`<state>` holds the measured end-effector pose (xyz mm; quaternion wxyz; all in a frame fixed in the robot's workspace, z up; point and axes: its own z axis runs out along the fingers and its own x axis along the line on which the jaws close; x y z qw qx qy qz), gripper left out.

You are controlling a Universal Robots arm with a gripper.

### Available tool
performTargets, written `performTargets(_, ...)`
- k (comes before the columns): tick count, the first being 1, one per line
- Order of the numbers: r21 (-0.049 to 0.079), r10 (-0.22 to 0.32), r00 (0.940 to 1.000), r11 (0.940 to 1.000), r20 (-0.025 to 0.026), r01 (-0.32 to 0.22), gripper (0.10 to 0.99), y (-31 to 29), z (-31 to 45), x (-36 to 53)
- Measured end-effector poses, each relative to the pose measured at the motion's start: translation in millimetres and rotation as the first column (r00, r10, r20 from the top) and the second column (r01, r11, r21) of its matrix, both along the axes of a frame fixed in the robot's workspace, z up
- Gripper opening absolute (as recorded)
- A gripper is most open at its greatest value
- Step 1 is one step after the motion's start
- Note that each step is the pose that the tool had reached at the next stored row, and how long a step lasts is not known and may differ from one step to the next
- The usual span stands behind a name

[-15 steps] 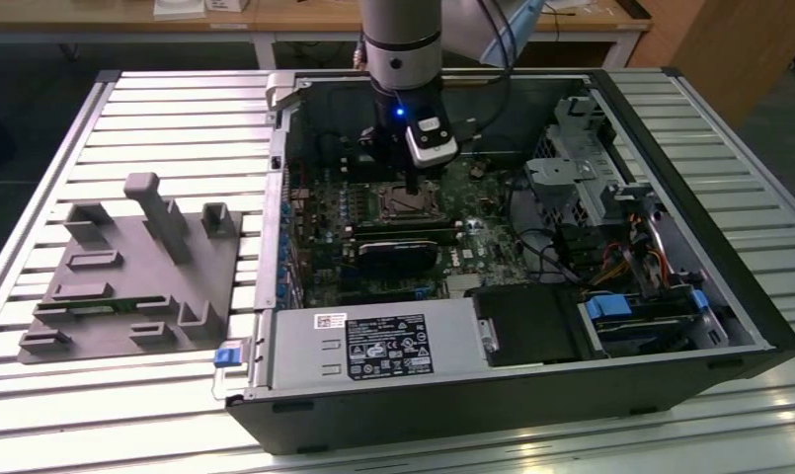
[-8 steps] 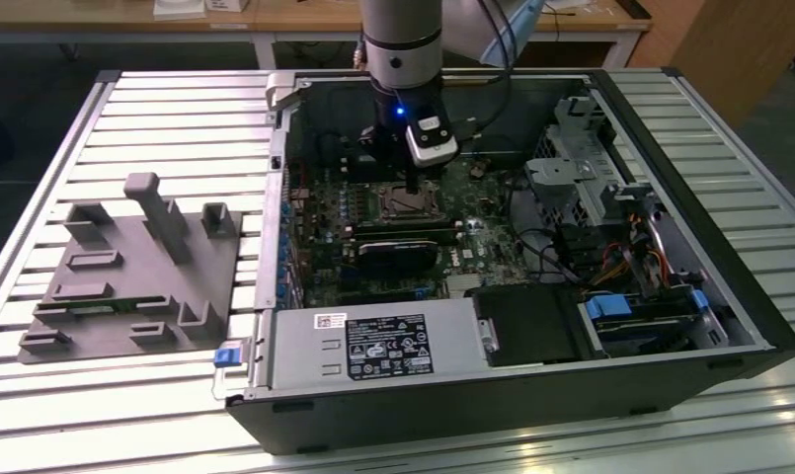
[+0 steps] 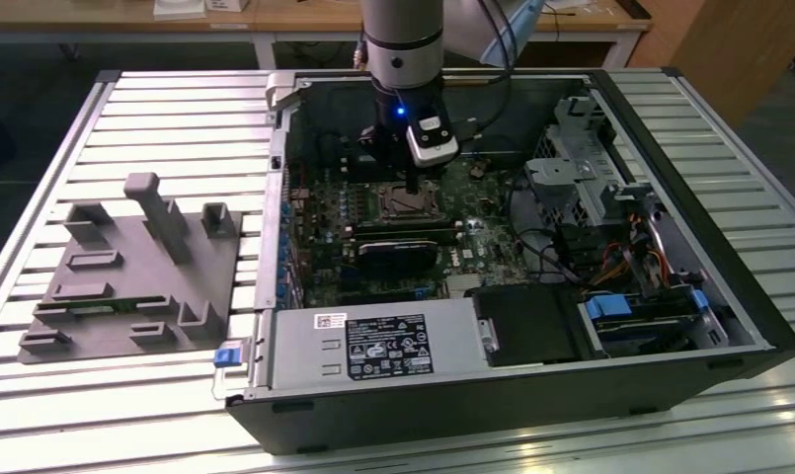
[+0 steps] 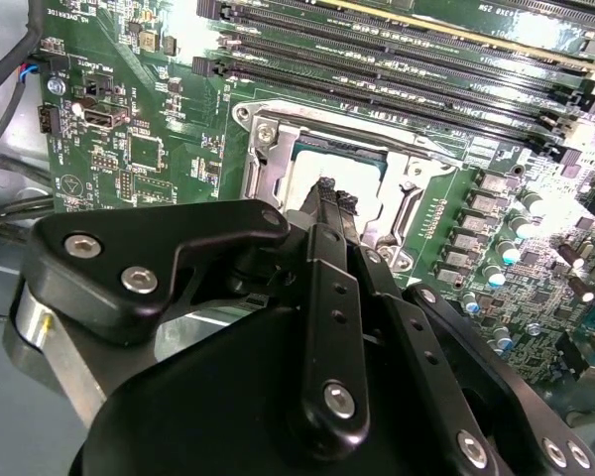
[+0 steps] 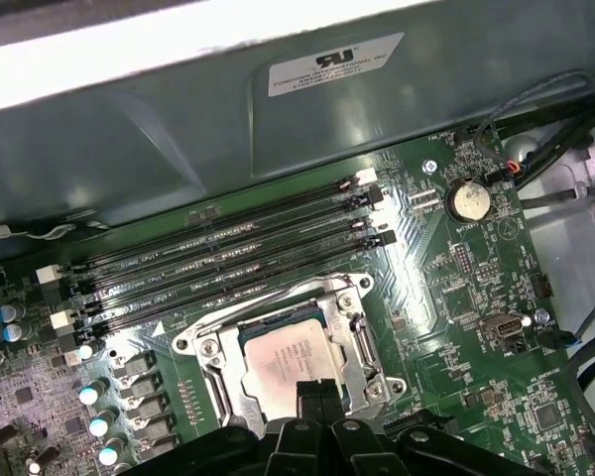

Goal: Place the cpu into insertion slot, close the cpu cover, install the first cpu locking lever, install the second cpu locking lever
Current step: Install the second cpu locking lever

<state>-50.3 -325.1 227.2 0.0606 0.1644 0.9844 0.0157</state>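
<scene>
Where seated: cpu (image 5: 286,359) in insertion slot (image 5: 216,354)

workshop or lab, open computer case (image 3: 503,326) on slatted metal bench (image 3: 187,109), wooden worktables (image 3: 305,18) behind

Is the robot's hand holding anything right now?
No, it looks like nothing is held. The hand is pinched shut just above the cpu, which already lies in the insertion slot.

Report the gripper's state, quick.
Gripper: fingers shut together, holding nothing, tips right over the cpu seated in the insertion slot.
</scene>
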Motion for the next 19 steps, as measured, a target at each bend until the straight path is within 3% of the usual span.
performTargets(19,0.000,0.000,1.0000,1.0000,0.0000,0.000,0.106,0.0,14.2,0.0)
